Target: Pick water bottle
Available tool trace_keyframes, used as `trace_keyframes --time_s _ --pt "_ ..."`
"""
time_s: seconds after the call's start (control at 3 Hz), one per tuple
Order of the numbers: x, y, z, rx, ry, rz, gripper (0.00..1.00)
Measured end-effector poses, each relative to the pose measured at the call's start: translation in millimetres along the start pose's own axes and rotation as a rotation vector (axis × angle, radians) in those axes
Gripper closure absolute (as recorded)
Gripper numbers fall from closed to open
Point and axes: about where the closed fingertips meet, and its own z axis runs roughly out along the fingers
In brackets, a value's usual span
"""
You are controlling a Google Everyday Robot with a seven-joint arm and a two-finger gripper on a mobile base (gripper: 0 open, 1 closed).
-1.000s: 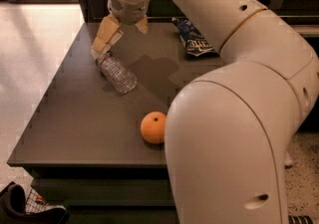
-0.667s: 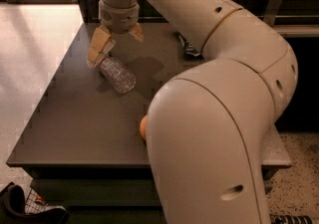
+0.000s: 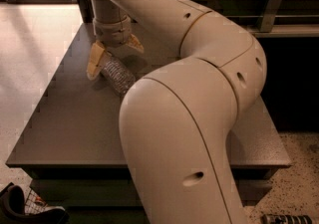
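The water bottle [image 3: 118, 74] lies on its side at the far left of the tabletop [image 3: 75, 118]. Its long axis runs from far-left to near-right, and the near end disappears behind the big arm [image 3: 199, 98]. The end effector [image 3: 115, 61] is directly over the bottle's far end, pointing down with its fingers [image 3: 94, 62] spread apart. One finger stands just to the left of the bottle and the other is behind it to the right, so the bottle's upper part sits between them, not yet gripped. The gap looks set roughly across the bottle's axis, so closing should catch the ribbed body. Compared with a moment ago, the end effector has dropped from above the bottle to around it, the bottle has not shifted, and the arm has swung left across the tabletop.
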Motion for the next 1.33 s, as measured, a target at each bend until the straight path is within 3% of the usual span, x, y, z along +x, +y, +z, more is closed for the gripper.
trace_keyframes --time_s 0.33,1.33 --pt "-6 -8 5 0.025 0.0 0.079 0.34" --pt "-19 -8 9 0.025 -0.044 0.071 1.0"
